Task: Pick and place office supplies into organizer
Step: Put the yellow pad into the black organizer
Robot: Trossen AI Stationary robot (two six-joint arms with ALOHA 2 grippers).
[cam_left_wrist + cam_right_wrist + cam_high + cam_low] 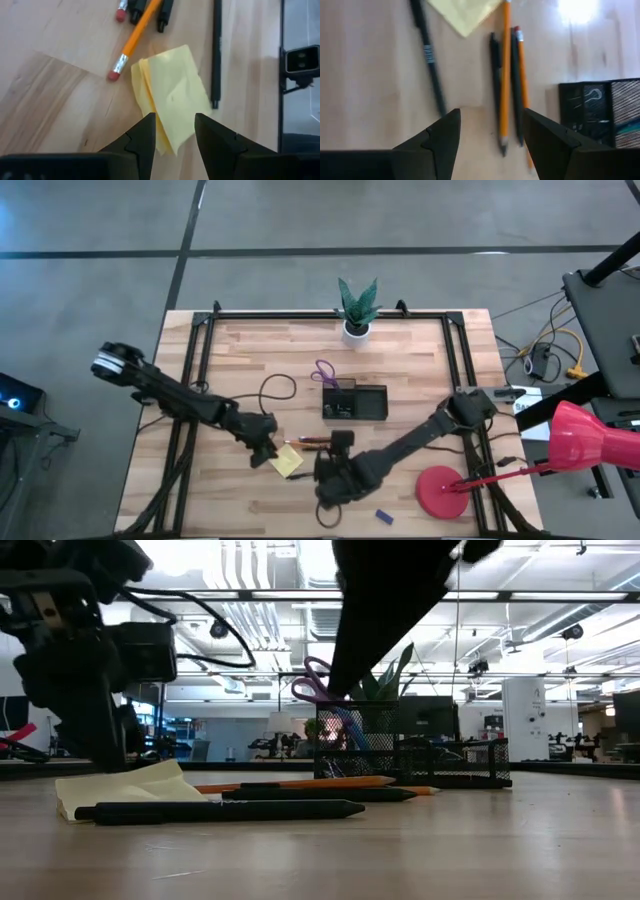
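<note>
We see a pale wooden desk [240,360]. On it lie a yellow pad [286,462], pens [312,441] just beside it, a black organizer [356,402] near the middle, a potted plant [357,310] at the far edge, a red lamp base [443,490], and a small blue block [381,516].

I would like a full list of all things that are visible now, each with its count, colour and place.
organizer: one, black mesh, table middle
scissors: one, purple handles, standing in the organizer's left end
sticky notes: one small stack, yellow, under the left end effector
pencils: two, orange, between the notes and the organizer
pens: three, black, one apart, two among the pencils
eraser: one, blue, near front edge
plant: one, green in white pot, back edge
lamp: one, red, front right
left end effector: open, over the notes
right end effector: open, above the pens
</note>
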